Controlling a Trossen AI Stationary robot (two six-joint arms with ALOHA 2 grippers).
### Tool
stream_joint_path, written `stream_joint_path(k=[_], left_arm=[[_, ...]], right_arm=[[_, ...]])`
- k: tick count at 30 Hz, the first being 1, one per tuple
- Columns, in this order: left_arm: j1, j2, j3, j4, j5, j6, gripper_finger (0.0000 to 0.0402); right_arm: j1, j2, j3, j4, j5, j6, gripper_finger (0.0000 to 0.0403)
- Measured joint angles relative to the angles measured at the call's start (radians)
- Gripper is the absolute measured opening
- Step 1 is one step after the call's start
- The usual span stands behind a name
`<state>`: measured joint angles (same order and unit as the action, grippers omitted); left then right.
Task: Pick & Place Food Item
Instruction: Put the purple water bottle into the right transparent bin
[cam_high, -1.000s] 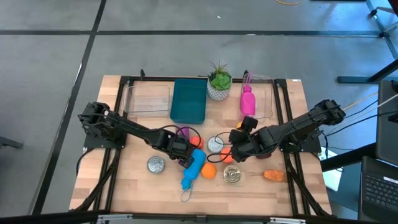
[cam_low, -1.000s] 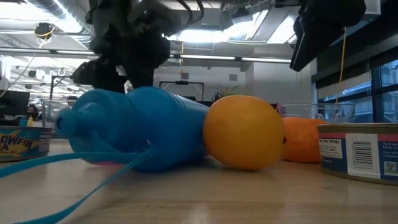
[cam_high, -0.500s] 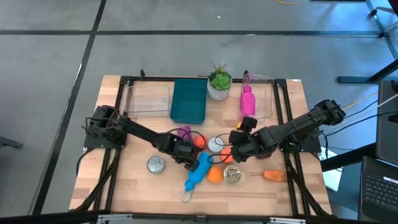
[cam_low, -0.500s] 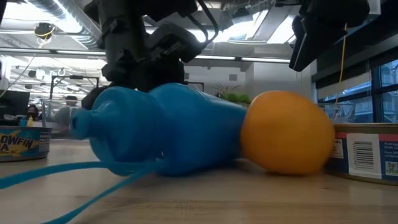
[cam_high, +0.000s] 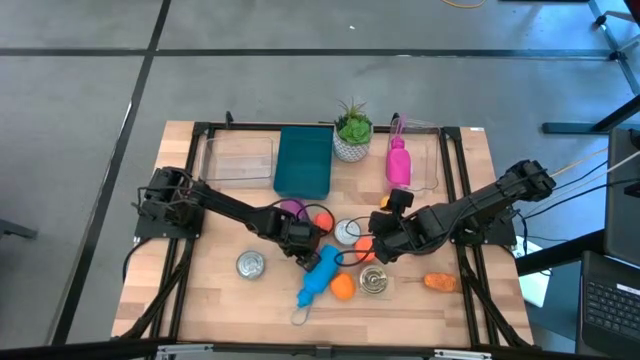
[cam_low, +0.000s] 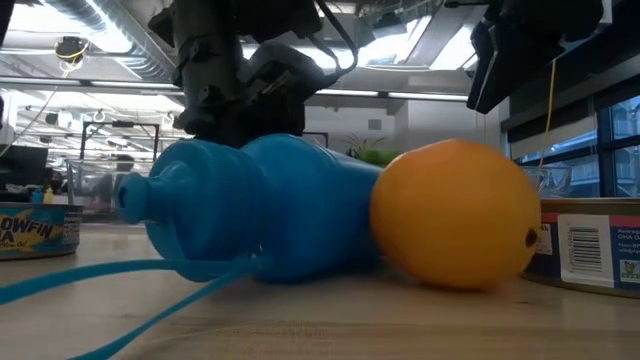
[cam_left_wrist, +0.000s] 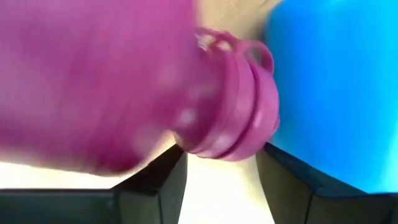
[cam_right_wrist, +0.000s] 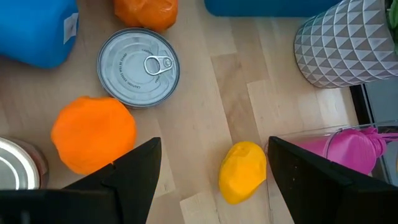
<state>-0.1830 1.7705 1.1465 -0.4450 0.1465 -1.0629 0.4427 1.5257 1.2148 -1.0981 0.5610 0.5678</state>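
Note:
A purple bottle (cam_high: 291, 209) lies on its side mid-table. My left gripper (cam_high: 303, 243) is open, and its fingers stand on either side of the bottle's cap (cam_left_wrist: 239, 118). Just beyond it lies a blue bottle (cam_high: 318, 272) on its side, and an orange (cam_high: 343, 287) rests against its side. My right gripper (cam_high: 372, 243) hangs open above the table. In its wrist view a yellow lemon (cam_right_wrist: 242, 171) lies between its fingers, and a second orange (cam_right_wrist: 93, 134) lies beside them. My left gripper comes down slanting from the table's left. The outer side of one finger (cam_left_wrist: 292, 180) lies against the blue bottle's body (cam_left_wrist: 329, 106), which rests on the table. I cannot tell whether the fingers touch the purple cap.
Cans stand at the near left (cam_high: 250, 264), at the centre (cam_high: 347, 232) and near the front (cam_high: 374, 281). A third orange (cam_high: 322, 222) lies by the centre can, a carrot (cam_high: 438, 282) at the near right. A teal tray (cam_high: 303, 160), a plant pot (cam_high: 352, 140) and a pink bottle (cam_high: 398, 162) line the far side.
My left gripper has gone down and toward the table's right edge. The blue bottle has been shoved that way and has swung a little. The orange at its side has rolled toward the near edge.

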Motion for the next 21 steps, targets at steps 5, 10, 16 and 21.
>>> stream_joint_path(k=[5, 10, 16, 21], left_arm=[[0.003, -0.038, 0.002, 0.001, -0.001, 0.087, 0.0151], [-0.006, -0.087, 0.056, -0.071, 0.011, 0.243, 0.0144], [-0.026, -0.121, 0.17, -0.331, -0.026, 0.63, 0.0143], [-0.07, -0.121, 0.202, -0.415, -0.178, 1.205, 0.0145]], right_arm=[[0.0, 0.0, 0.0, 0.0, 0.0, 0.0, 0.029], [0.0, 0.0, 0.0, 0.0, 0.0, 0.0, 0.029], [0.0, 0.0, 0.0, 0.0, 0.0, 0.0, 0.029], [0.0, 0.0, 0.0, 0.0, 0.0, 0.0, 0.029]])
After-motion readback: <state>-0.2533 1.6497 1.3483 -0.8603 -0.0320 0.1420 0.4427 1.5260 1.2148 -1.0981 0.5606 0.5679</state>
